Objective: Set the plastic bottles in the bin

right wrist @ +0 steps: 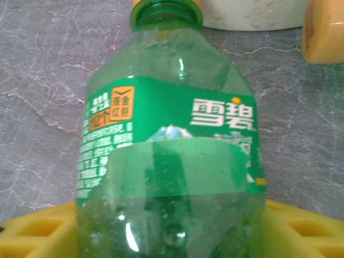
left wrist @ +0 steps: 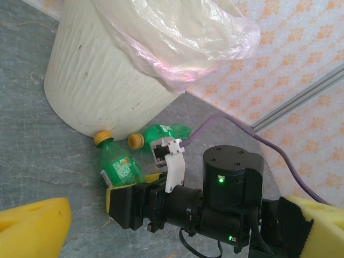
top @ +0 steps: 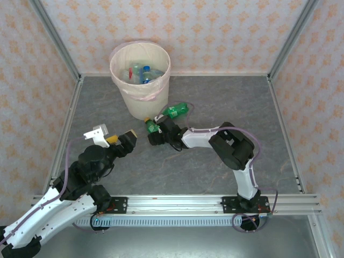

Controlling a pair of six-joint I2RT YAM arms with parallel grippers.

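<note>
Lower left in the top view, the left jaws stand spread wide above the tabletop. Up and left of centre, the bin holds several bottles. At its foot a green bottle lies between the right jaws; whether they pinch it, I cannot tell. Just right lies a second green bottle.

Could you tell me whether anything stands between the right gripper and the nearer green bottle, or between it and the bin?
Nothing visible does: the nearer green bottle lies between the right gripper's fingers, close to the bin's wall. The second green bottle lies off to one side.
</note>
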